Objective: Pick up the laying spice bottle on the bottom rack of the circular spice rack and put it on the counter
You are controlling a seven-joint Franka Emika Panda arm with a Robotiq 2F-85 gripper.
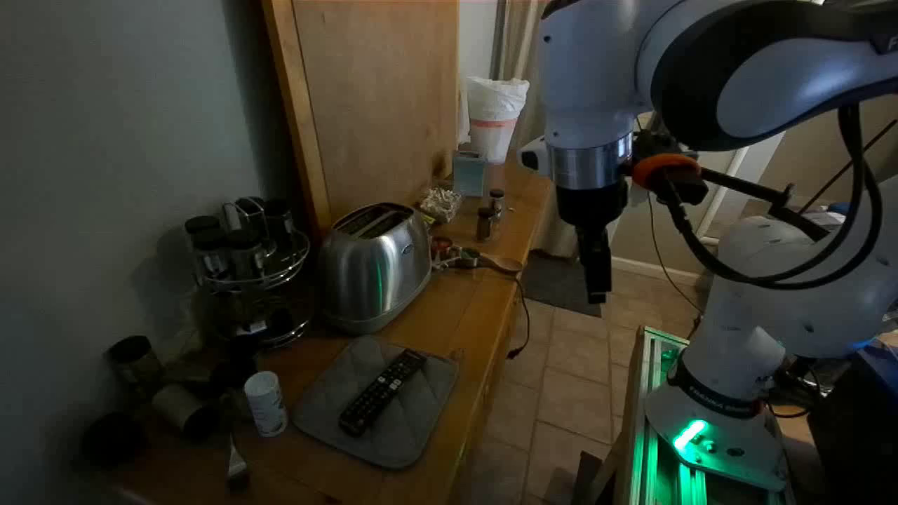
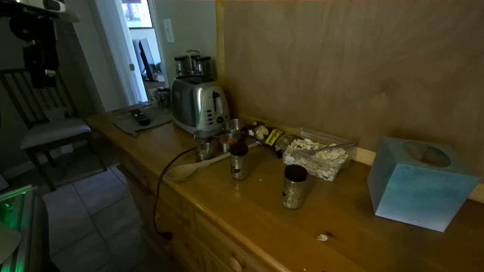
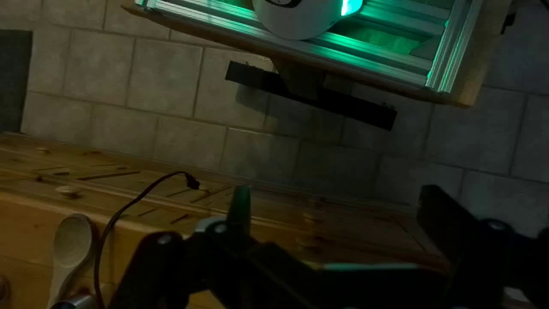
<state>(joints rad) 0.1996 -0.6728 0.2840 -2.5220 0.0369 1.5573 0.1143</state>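
The circular spice rack [image 1: 300,254] stands against the wall behind the toaster, its upper tier ringed with dark-capped jars. On its dim bottom tier, a dark bottle with a pale label [image 1: 257,327] seems to be the laying spice bottle; its outline is hard to make out. Only the rack's top shows past the toaster in an exterior view [image 2: 193,62]. The honey-brown counter [image 1: 466,301] runs along the wall. My gripper [image 1: 598,298] points down in the air beyond the counter's front edge, far from the rack. In the wrist view the gripper [image 3: 335,189] is open, its fingers wide apart with nothing between them.
A chrome toaster [image 1: 375,270] sits beside the rack. Nearer lie a grey mat [image 1: 414,435] with a remote [image 1: 379,393], a white cup [image 1: 266,403] and loose jars. Farther along are a wooden spoon [image 2: 185,172], two upright jars [image 2: 294,190] and a tissue box [image 2: 423,189]. A cord [image 2: 157,204] hangs off the edge.
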